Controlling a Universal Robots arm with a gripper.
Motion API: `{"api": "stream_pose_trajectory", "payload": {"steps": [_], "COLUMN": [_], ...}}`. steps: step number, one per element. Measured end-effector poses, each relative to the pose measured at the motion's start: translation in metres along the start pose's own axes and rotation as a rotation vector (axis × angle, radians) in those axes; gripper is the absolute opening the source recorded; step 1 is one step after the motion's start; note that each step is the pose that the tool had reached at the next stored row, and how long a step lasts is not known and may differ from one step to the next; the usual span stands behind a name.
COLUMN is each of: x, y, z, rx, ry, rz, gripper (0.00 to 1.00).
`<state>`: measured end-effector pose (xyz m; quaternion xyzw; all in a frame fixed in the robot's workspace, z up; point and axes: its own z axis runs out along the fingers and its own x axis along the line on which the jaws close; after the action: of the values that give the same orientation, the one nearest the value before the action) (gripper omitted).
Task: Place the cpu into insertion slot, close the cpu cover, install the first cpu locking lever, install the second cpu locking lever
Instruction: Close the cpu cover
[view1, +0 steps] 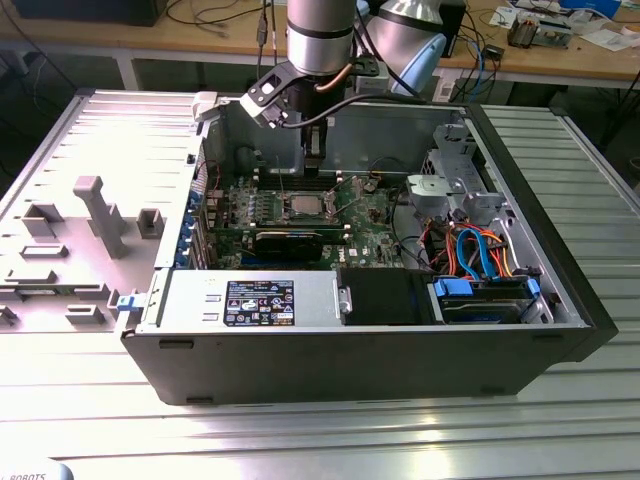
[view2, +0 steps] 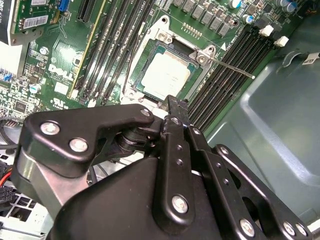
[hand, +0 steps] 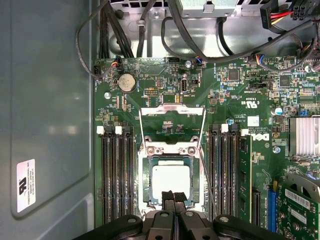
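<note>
My end effector (hand: 175, 196) has its fingers pressed together with nothing between them. It hangs inside the open computer case (view1: 380, 345), which rests on the ribbed metal bench (view1: 300, 430). In the first wrist view the fingertips overlap the near edge of the cpu (hand: 171, 181); I cannot tell whether they touch it or hover just above.

The cpu lies flat, silver top up, seated in the insertion slot (hand: 148, 175), so that step reads as done. Directly beyond the cpu, on the side away from my fingertips, stands the cpu cover (hand: 172, 110). It is raised off the socket, and green circuit board (hand: 230, 105) shows through its square window, so I judge it not yet closed.

Fingertips, cpu and cover fall on one line, parallel to the long axis of the memory slots (hand: 116, 175) flanking the socket on both sides. A thin locking lever (view2: 230, 67) runs as a bare rod from the socket's corner out across the neighbouring slots, unlatched as far as I can judge.
</note>
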<state>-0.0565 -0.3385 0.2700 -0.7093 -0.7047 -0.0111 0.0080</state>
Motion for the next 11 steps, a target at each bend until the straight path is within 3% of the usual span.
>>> {"api": "stream_pose_trajectory", "payload": {"steps": [2, 4, 7, 11], "x": [0.0000, 0.0001, 0.0001, 0.0001], "y": [0.0008, 0.0096, 0.0151, 0.0161], "z": [0.0000, 0.0001, 0.0001, 0.0001], "rx": [0.0000, 0.0000, 0.0000, 0.0000], "ry": [0.0001, 0.0001, 0.0001, 0.0000], "rz": [0.000, 0.000, 0.000, 0.000], "gripper": [0.11, 0.11, 0.11, 0.11]}}
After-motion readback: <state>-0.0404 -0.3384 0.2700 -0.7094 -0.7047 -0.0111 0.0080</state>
